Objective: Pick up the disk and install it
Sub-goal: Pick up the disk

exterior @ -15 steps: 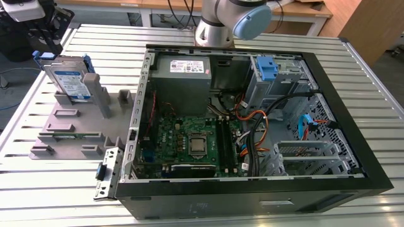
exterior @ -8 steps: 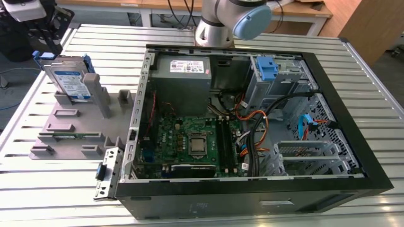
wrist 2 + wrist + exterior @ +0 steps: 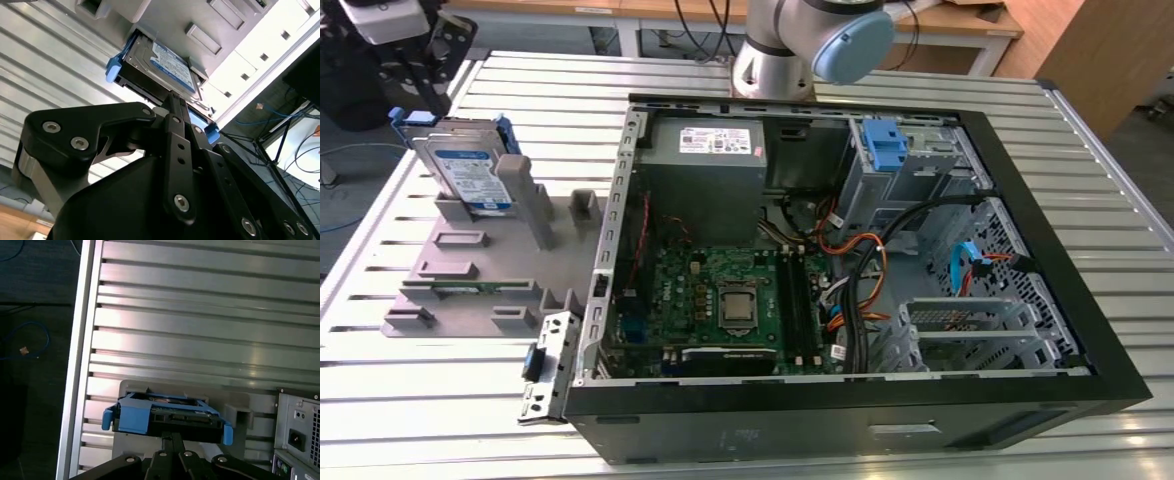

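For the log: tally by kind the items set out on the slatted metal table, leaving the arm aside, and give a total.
Disk: 1
Grey plastic stand: 1
Open computer case: 1
Memory stick: 1
Total: 4

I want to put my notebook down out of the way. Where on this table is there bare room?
Bare slats lie on the table in front of the grey stand, and in a strip along the open computer case on the exterior view's right. Crowded: the stand's far end with the disk, and the case's inside, full of cables.
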{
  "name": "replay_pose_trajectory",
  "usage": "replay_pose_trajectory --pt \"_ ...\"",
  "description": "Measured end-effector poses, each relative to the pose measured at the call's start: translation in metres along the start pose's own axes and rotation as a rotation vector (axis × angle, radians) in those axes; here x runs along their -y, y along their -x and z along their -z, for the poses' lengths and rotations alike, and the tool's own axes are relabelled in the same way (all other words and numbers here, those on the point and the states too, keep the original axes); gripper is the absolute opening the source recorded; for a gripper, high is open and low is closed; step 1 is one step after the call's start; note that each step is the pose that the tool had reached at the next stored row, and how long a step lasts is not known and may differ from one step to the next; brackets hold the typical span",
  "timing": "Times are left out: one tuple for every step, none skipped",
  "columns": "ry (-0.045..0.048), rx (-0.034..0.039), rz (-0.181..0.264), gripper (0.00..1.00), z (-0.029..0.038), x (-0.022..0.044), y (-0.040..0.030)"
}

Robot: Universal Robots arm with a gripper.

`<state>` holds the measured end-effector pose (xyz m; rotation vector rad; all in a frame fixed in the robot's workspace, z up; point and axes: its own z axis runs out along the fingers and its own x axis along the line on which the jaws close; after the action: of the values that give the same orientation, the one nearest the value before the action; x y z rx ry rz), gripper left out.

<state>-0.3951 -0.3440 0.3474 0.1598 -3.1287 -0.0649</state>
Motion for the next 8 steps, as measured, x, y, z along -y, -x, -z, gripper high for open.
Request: replay_pose_trajectory --pt "-0.0001 -0.0008 0.018 0.11 0.0000 0.0000 0.0000" --pt "-0.0002 -0.0016 0.036 0.11 0.0000 0.0000 0.0000" --pt "-0.0003 -0.0023 0.054 0.11 0.0000 0.0000 0.0000" --pt "-0.0004 -0.0031 0.072 0.11 0.0000 0.0000 0.0000" --pt "-0.0005 -0.0038 0.090 0.11 -0.0001 0.0000 0.0000" --pt "-0.0007 -0.0047 0.110 0.11 -0.0001 0.0000 0.0000" --pt "-0.0008 -0.0054 0.127 0.11 -0.0001 0.0000 0.0000" --pt "-0.0009 -0.0061 0.146 0.11 -0.0002 0.0000 0.0000"
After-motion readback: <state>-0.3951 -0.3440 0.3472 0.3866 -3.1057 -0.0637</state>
